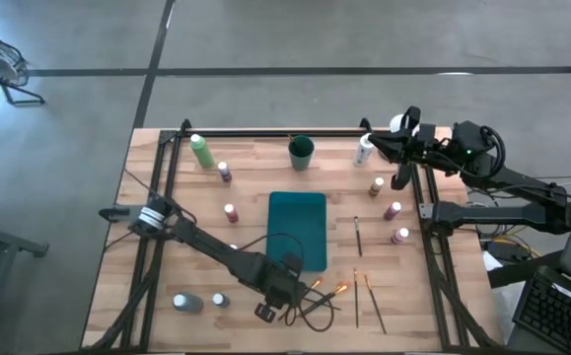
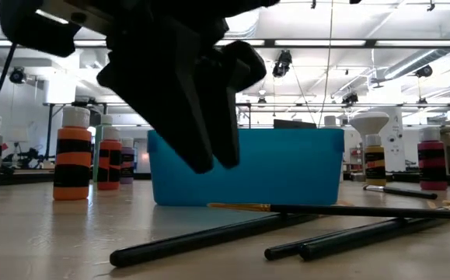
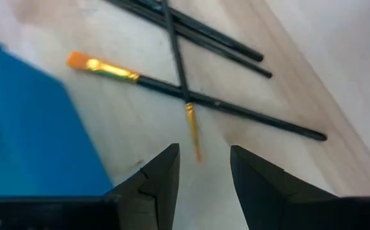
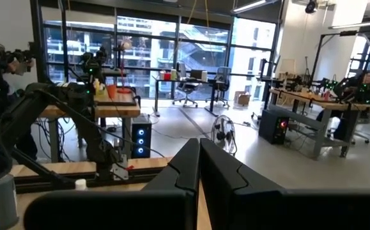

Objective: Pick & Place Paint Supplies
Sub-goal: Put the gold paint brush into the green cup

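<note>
High view: the wooden table (image 1: 167, 247) carries a teal tray (image 1: 297, 229) at its centre, and the paint supplies are scattered round it like numbers on a dial. At twelve o'clock stands a dark green cup (image 1: 301, 151); at eleven lies the light-green bottle (image 1: 202, 150) with a small purple bottle (image 1: 225, 172) just beside it. A red bottle (image 1: 231, 212) sits at nine, near the tray's edge. Out at one and two o'clock, by the right arm, are a white bottle (image 1: 364, 150), a brown bottle (image 1: 376, 185) and two more small bottles (image 1: 392, 210), while one thin brush (image 1: 358, 235) lies alone at three. At seven o'clock, well apart from the tray, are a grey bottle (image 1: 187, 302) and another small one (image 1: 220, 299). The left gripper (image 1: 287, 296) is at six o'clock, low over the table just off the tray's near edge, with a cluster of brushes (image 1: 359, 291) at five o'clock beside it. From the left wrist view its fingers (image 3: 156, 185) stand partly apart with nothing between them, hanging above an orange-tipped brush (image 3: 191, 99) and a thinner gold-ferruled brush (image 3: 193, 131) that crosses it; two further dark handles (image 3: 223, 45) lie beyond. The right gripper (image 1: 403, 148) waits up at one o'clock by the table's far edge, clenched on nothing, its fingers (image 4: 197, 160) pressed flat together in the right wrist view.
</note>
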Available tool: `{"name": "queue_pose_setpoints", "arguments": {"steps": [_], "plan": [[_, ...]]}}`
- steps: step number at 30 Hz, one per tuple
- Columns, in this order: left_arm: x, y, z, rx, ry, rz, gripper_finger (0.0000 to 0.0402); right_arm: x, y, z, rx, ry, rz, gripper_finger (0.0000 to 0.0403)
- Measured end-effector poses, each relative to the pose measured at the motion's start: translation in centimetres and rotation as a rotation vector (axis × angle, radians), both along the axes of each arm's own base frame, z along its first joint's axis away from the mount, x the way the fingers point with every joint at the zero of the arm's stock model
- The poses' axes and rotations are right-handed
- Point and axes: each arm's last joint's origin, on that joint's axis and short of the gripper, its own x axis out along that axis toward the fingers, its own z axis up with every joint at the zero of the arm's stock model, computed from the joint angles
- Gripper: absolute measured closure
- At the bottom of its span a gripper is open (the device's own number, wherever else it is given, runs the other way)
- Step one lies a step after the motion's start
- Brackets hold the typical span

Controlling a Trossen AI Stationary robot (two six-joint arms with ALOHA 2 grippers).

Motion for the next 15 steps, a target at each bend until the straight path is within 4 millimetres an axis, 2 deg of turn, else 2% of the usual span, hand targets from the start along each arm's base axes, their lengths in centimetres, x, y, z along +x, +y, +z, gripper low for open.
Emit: {"name": "queue_pose_setpoints", "arguments": {"steps": [6,15], "plan": [[0.3,0.0,-1.3,0.013,0.025,0.001,0.0257,0.0,-0.1,0.0,0.002,-0.001,-0.024,0.0394],[0.7,-0.2,-1.5,-0.001,-0.005,-0.004,0.0257,0.0,-0.1,0.0,0.002,-0.001,-0.024,0.0394]]}}
